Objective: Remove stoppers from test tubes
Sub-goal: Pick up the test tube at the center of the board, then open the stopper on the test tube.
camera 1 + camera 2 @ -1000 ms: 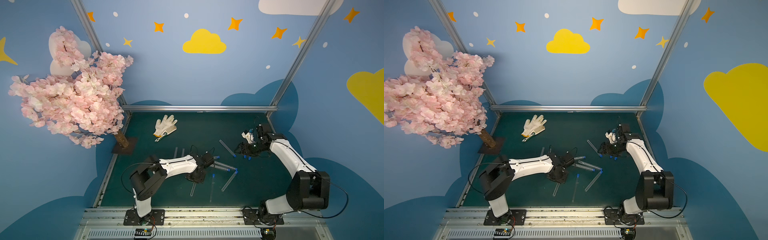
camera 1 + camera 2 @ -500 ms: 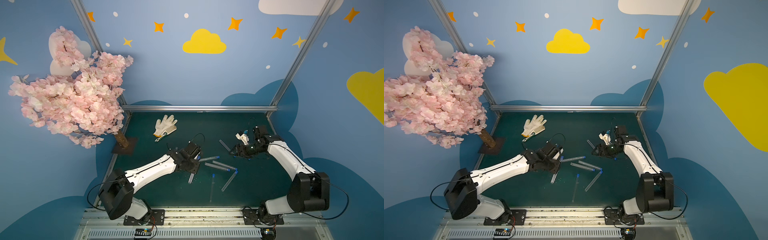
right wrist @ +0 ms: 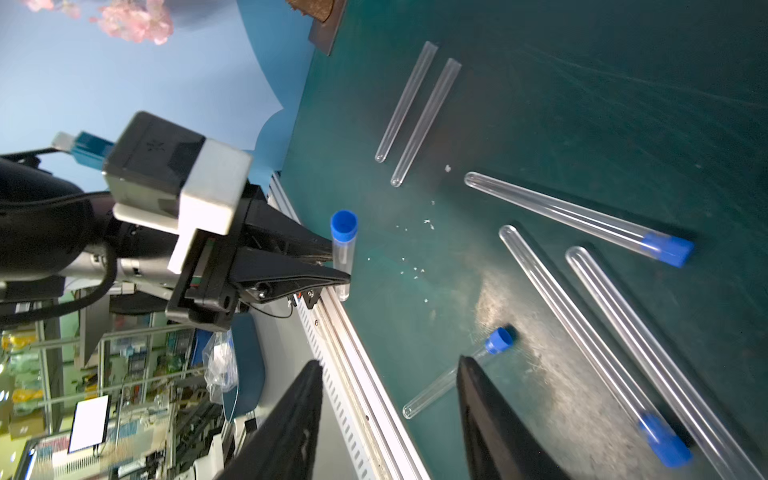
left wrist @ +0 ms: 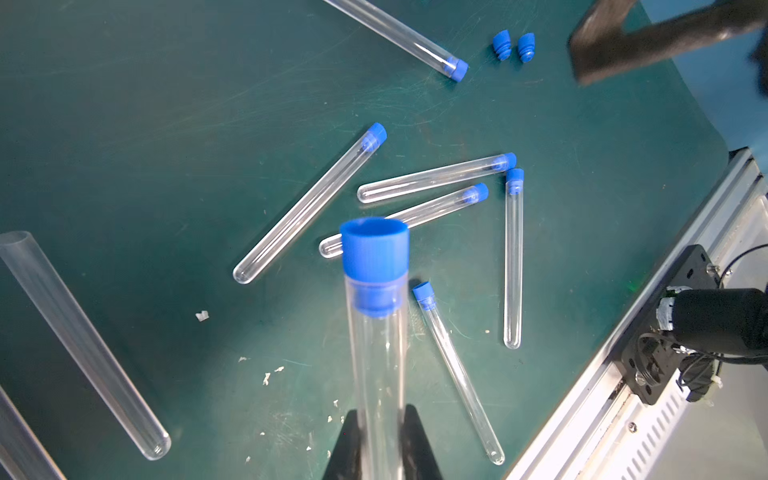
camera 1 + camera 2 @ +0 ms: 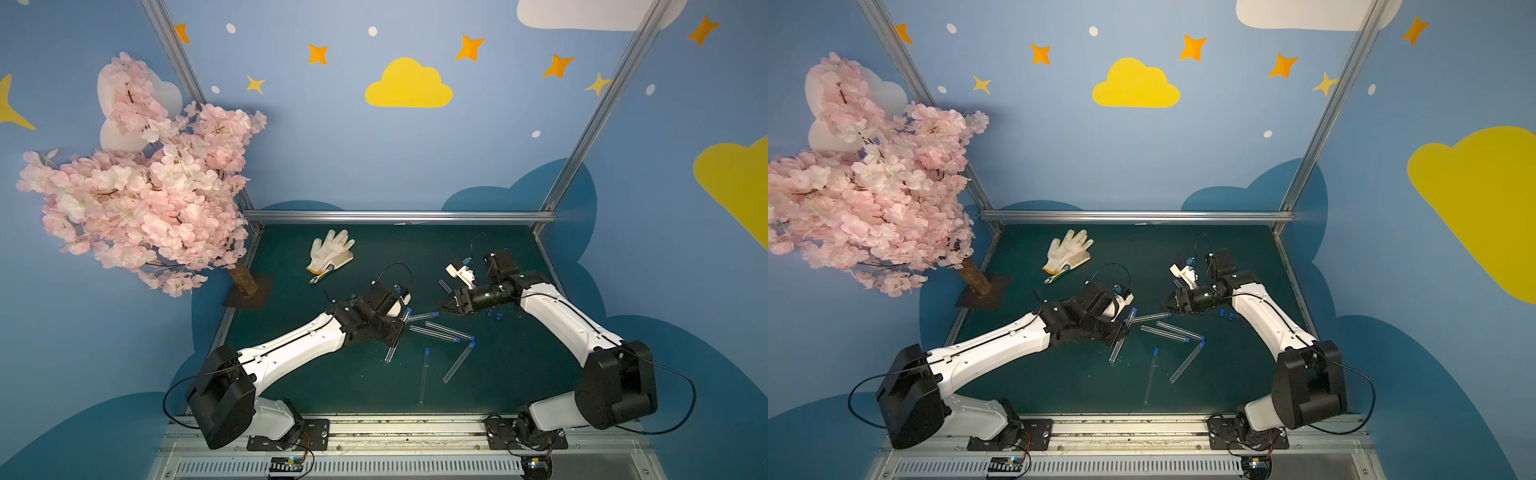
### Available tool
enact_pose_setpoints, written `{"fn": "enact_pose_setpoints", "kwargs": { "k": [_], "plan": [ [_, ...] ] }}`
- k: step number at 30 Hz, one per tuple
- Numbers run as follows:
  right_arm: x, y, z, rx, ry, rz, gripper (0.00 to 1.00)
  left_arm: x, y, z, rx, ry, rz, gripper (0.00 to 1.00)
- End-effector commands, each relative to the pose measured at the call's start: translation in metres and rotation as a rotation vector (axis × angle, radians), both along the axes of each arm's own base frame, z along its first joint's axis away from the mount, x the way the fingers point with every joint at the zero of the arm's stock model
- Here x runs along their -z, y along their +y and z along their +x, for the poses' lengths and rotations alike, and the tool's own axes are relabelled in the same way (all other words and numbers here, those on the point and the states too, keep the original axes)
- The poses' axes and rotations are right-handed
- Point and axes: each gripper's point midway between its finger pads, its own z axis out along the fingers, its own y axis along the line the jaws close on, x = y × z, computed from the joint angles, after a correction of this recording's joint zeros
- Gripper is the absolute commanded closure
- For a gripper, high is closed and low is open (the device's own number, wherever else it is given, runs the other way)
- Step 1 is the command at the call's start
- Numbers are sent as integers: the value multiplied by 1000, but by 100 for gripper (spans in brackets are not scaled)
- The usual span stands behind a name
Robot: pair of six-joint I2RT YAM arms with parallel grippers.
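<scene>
Tube [image 4: 378, 374] pinched in your left gripper [image 4: 380, 411] is hovering above the middle of the mat [image 4: 124, 124], stopper [image 4: 374, 249] in, while your spread right gripper [image 3: 388, 361] is facing it: you are needing a centred, straight pull.

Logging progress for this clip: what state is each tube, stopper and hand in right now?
Left hand: shut on a test tube.
Its stopper: in place.
Right hand: open, empty.
Six other tubes: lying on the mat, stoppered.
Two tubes: lying, unstoppered.
Two loose stoppers: on the mat.
</scene>
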Motion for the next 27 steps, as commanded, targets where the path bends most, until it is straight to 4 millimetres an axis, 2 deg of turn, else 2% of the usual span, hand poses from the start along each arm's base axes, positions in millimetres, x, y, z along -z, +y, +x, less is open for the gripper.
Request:
{"fn": "enact_pose_setpoints", "kwargs": {
  "k": [1,11,16,21,27],
  "plan": [
    [-19,16,3,-47,-42,73,48,-10,-4,-1,37,-23,-33,88],
    [-17,41,1,-120,-23,66,59,-14,-11,-5,67,-14,-75,88],
    [-14,48,-3,-143,-9,61,61,-18,-12,-6,75,-23,-87,91],
    [-10,54,-9,-167,3,53,67,-19,-14,-7,87,-23,-92,91],
    [-5,58,-8,-171,18,44,67,-21,-15,-7,93,-26,-101,91]
  ]
}}
